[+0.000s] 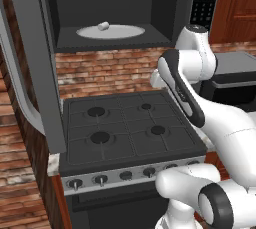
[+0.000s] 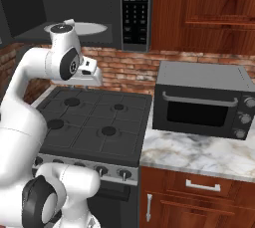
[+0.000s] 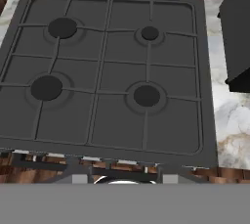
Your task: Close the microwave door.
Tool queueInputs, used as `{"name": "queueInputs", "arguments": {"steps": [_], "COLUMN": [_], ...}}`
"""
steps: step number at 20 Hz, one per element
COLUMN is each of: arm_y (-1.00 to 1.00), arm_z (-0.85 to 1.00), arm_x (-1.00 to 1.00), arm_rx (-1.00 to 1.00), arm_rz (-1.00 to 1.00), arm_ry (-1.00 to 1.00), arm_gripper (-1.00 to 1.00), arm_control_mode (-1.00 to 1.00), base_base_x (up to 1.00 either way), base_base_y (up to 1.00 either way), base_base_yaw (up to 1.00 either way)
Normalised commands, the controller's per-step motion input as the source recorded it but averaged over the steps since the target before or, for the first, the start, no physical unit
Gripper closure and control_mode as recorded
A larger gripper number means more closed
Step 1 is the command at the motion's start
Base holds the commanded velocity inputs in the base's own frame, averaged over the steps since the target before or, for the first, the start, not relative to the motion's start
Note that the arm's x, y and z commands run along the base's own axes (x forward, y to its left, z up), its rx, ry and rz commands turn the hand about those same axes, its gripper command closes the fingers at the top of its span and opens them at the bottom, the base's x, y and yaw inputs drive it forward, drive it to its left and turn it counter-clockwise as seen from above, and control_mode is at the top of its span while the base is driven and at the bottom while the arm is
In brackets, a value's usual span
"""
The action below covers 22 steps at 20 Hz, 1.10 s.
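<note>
Microwave door (image 1: 35,68) hangs wide open at the far left of our left base view. It swings out toward us, and its long curved handle (image 1: 17,83) runs up and down. Behind it we see the microwave (image 1: 115,8) with its dark inside and a white round plate (image 1: 111,31). Our arm bends over the stove (image 1: 125,128), well to the right of the door.

From the right base view, our hand (image 2: 92,75) sits low over the back of the stove, below and to the left of the microwave's keypad (image 2: 135,10). We judge the door lies up and to the left of our hand, so we must reach that way to push it.

Our hand view looks down on the stove burners. We cannot see the fingers well, but the hand is open and holds nothing.
</note>
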Motion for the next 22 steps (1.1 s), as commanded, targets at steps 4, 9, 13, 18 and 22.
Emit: {"name": "queueInputs", "arguments": {"steps": [4,9,13,18,22], "arm_y": [-0.05,0.00,0.00,0.05,0.24], "arm_z": [-0.03,0.00,0.02,0.39,0.51], "arm_x": [-0.30,-0.83,-0.87,-0.72,-0.68], "arm_rx": [0.00,0.00,0.00,0.00,0.00], "arm_rz": [0.01,0.05,0.11,0.01,0.00], "arm_ry": [0.03,0.00,-0.03,-0.22,-0.26], "arm_gripper": [-1.00,-1.00,-1.00,-1.00,-1.00], "arm_control_mode": [-1.00,-1.00,-1.00,-1.00,-1.00], "base_base_x": [0.00,0.00,0.00,0.00,0.00], "base_base_y": [0.00,0.00,0.00,0.00,0.00], "base_base_yaw": [0.00,0.00,0.00,0.00,0.00]}}
